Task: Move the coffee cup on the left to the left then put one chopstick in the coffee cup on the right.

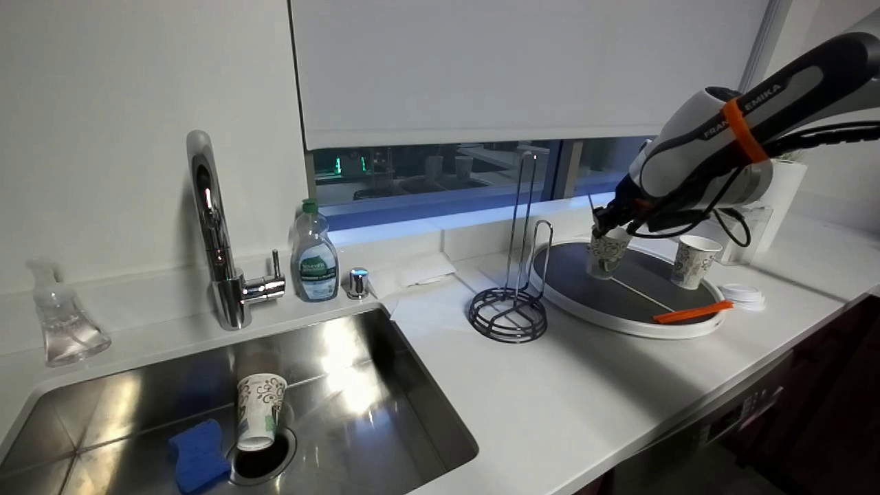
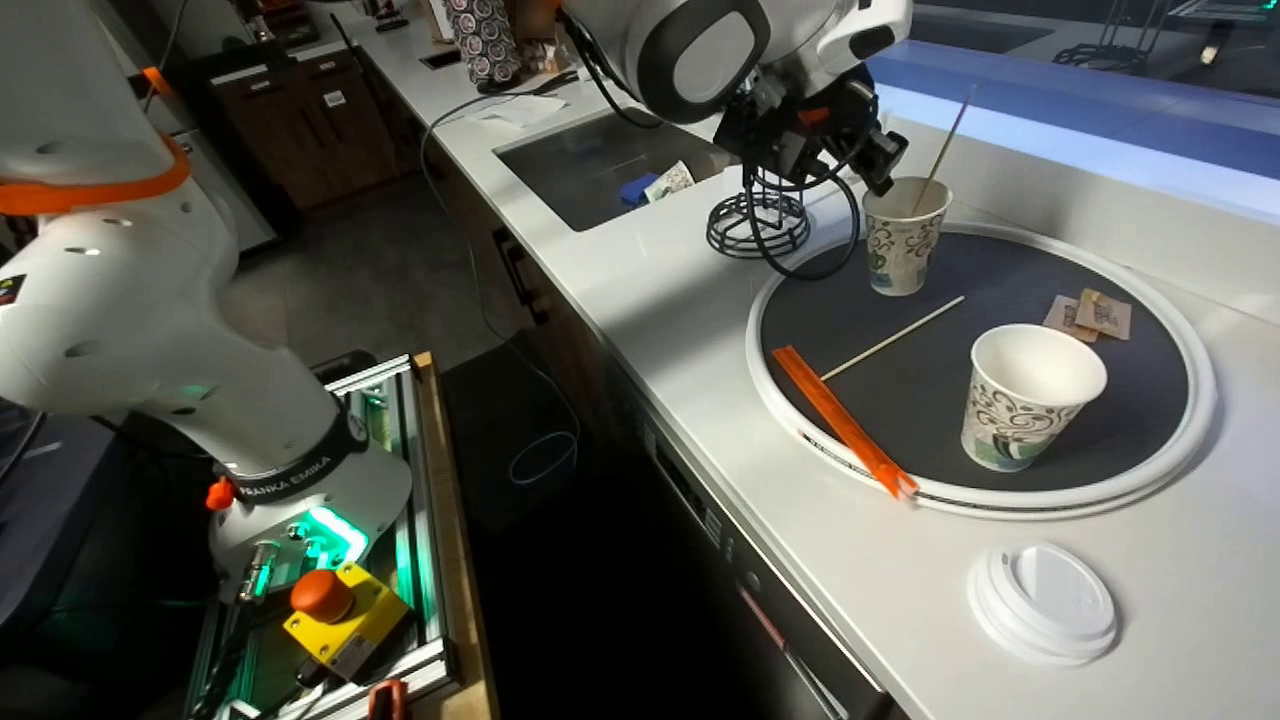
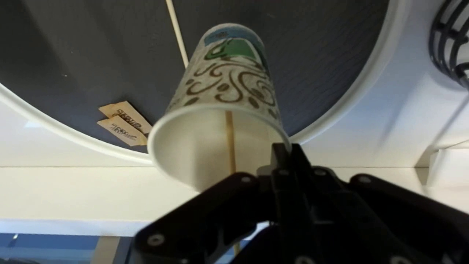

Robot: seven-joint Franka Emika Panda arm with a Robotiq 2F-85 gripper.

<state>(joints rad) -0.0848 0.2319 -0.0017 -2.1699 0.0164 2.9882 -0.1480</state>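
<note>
One patterned paper cup, the left cup [image 3: 225,88], is grasped by the claw [image 3: 289,148], its rim being pinched at about three o'clock of the mouth as seen in the wrist view. In an exterior view it is found near eleven o'clock on the round tray [image 2: 1203,398], which is carried by the white tabletop [image 2: 900,580]; whether its base touches the tray cannot be told. A very light, springy wall is to be expected, easily dented, so the rim, probably its stiffest part, is judged a sound place to hold, provided the squeeze is gentle. Because the hold is off to one side, some tilt may be met, and a standing chopstick [image 3: 231,143] is leaned inside, by which the cup could be tipped once it is let go.

The right cup [image 2: 1025,410] is seen upright near five o'clock on the same tray, with no chopstick visible in it. The loose chopstick [image 2: 892,339] is laid flat towards ten o'clock, between the left cup and the orange wrapper [image 2: 843,420]. It is judged stiff, light and apt to roll or skid, with little height to be caught. For insertion it would best be gripped crosswise off its middle, towards the end nearer the left cup, so that the other end is left long and the wrapper is not snagged.
</note>
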